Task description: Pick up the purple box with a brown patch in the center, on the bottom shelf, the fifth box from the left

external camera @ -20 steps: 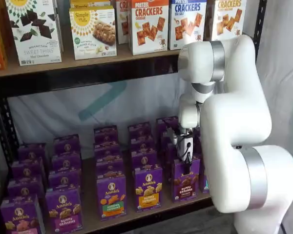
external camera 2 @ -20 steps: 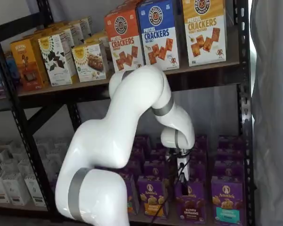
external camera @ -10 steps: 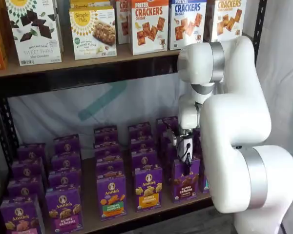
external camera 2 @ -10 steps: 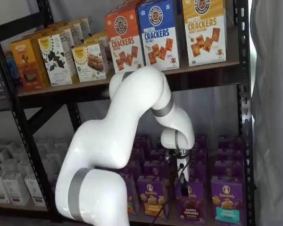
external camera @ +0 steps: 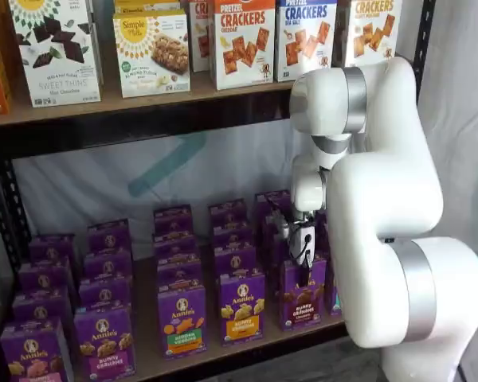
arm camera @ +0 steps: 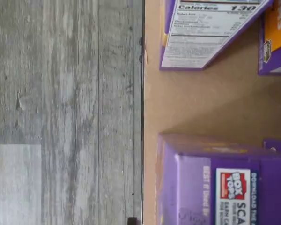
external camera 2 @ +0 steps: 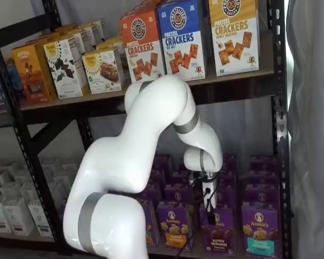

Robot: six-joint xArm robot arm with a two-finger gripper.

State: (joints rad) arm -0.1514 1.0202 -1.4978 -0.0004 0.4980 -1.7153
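Note:
The purple box [external camera: 303, 296] with dark brown crackers stands at the front of the bottom shelf [external camera: 147, 360], under my gripper [external camera: 303, 261]. It also shows in a shelf view [external camera 2: 218, 233]. There my gripper [external camera 2: 208, 207] comes straight down onto its top and is starting to close on it. The box sits level with the front cartons beside it. The fingertips are hidden by the box and the cable. In the wrist view a purple carton top [arm camera: 225, 187] with a Box Tops mark shows close up above the shelf board [arm camera: 201, 103].
Purple cartons with an orange band [external camera: 182, 318] and a green band [external camera: 241, 306] stand to the left of the box, and one with a teal band [external camera 2: 259, 232] to its right. Cracker boxes [external camera: 243, 44] fill the upper shelf. My white arm [external camera: 398, 223] stands at the right. Grey floor [arm camera: 61, 93] lies beyond the shelf edge.
My gripper has started to close, and the purple box is still on the shelf board.

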